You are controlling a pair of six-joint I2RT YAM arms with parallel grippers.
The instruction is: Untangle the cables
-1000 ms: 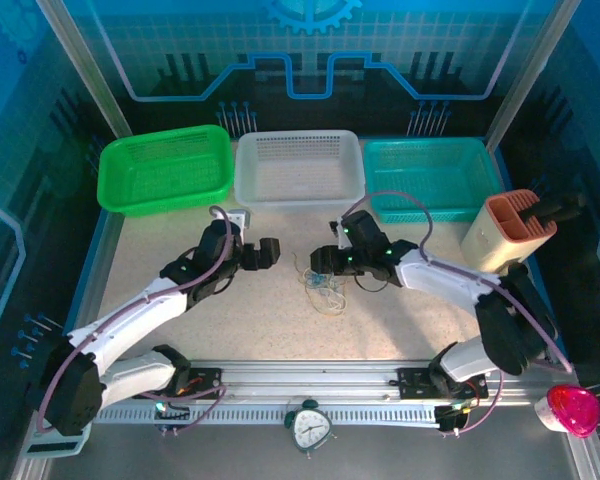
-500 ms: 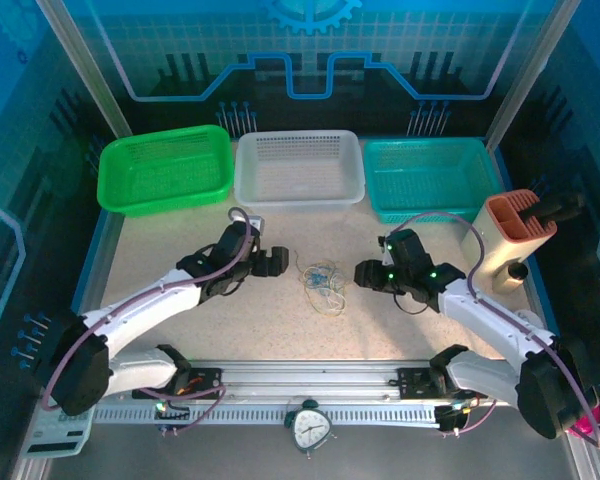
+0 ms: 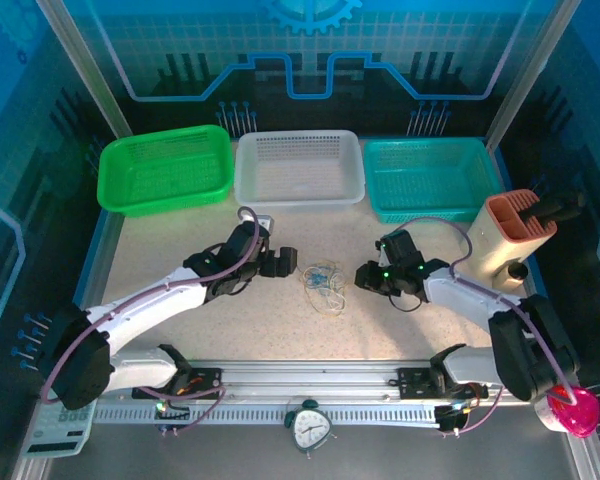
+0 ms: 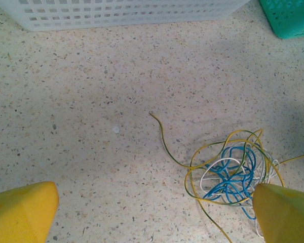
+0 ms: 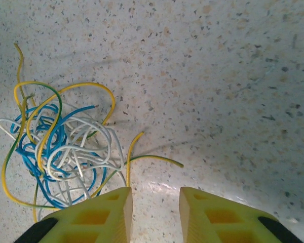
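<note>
near the middle of the bench (image 3: pixel 180 300), the cables (image 3: pixel 325 283) are seen as a small blue, yellow and white tangle. on its left, the left gripper (image 3: pixel 288 262) is held wide open. on its right, the right gripper (image 5: pixel 155 198) is narrowly parted, with nothing between its fingers. a white basket (image 3: pixel 298 195) is set at the far edge.

Speckled table (image 3: pixel 150 240), tangled cables (image 3: pixel 325 283), three baskets (image 3: pixel 300 197)
</note>
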